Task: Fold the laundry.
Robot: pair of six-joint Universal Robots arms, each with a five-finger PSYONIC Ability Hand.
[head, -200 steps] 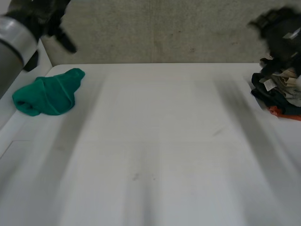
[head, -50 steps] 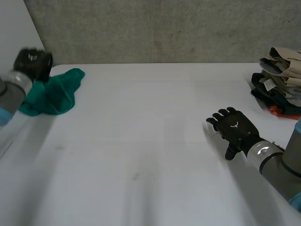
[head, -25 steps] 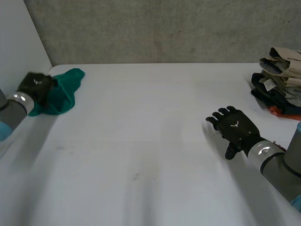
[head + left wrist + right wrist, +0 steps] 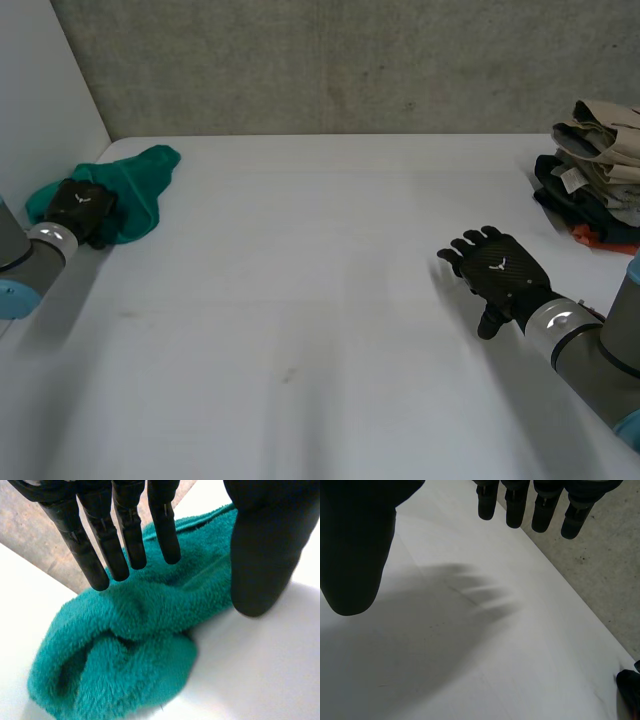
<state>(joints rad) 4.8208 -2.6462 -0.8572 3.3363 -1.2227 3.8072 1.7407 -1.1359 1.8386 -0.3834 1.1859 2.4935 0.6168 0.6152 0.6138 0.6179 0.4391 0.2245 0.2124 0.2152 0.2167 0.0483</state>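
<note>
At the far left corner of the table (image 4: 320, 300), the crumpled green towel (image 4: 135, 190) lies under my left hand (image 4: 82, 207), whose fingers are straight and grip nothing. Over the table's right side my right hand (image 4: 497, 275) hovers with fingers relaxed. A clothes pile (image 4: 590, 170) sits at its far right corner.

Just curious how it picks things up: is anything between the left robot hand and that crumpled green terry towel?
Nothing visible is. The left robot hand is right at the crumpled green terry towel, its straight fingers spread just over the cloth.
</note>
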